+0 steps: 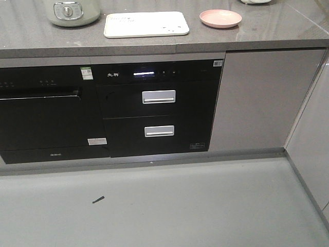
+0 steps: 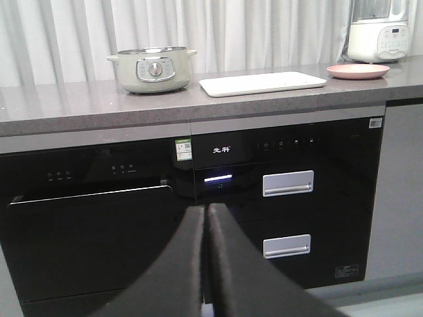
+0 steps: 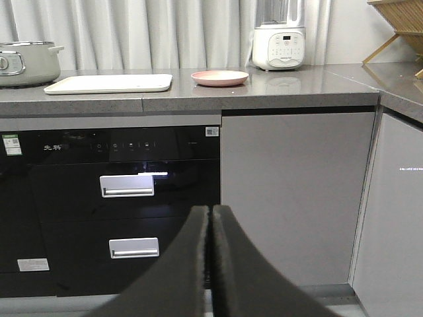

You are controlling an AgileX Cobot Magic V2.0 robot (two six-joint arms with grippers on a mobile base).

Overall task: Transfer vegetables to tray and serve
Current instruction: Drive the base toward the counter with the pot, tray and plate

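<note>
Starting with the hidden things, what can you not make out? (operator)

Me: The wall of the pot [image 2: 153, 68] hides its inside, and in the front view the top edge of the picture cuts the pot off. Where the vegetables are, I cannot tell. The lettering on the tray [image 1: 146, 24] is too small to read. At the far right a wooden rack [image 3: 400, 20] is only partly in the picture.

Operator: And your fingers?

Me: My left gripper [image 2: 206, 214] is closed, with the two pads pressed together and nothing between them. My right gripper [image 3: 210, 212] is the same, closed and holding nothing. Both are low, in front of the black drawers [image 1: 159, 116] and apart from them.

Operator: Where is the tray, and how much room is around it?

Me: It lies flat on the grey counter [image 1: 51, 38], between the pot and the pink plate [image 1: 220, 18], touching neither. Its front side is near the counter edge. A white blender [image 3: 279, 47] stands behind the plate. The floor [image 1: 154, 206] before the cabinets is open, with only one small dark thing [image 1: 98, 199] lying on it.
</note>
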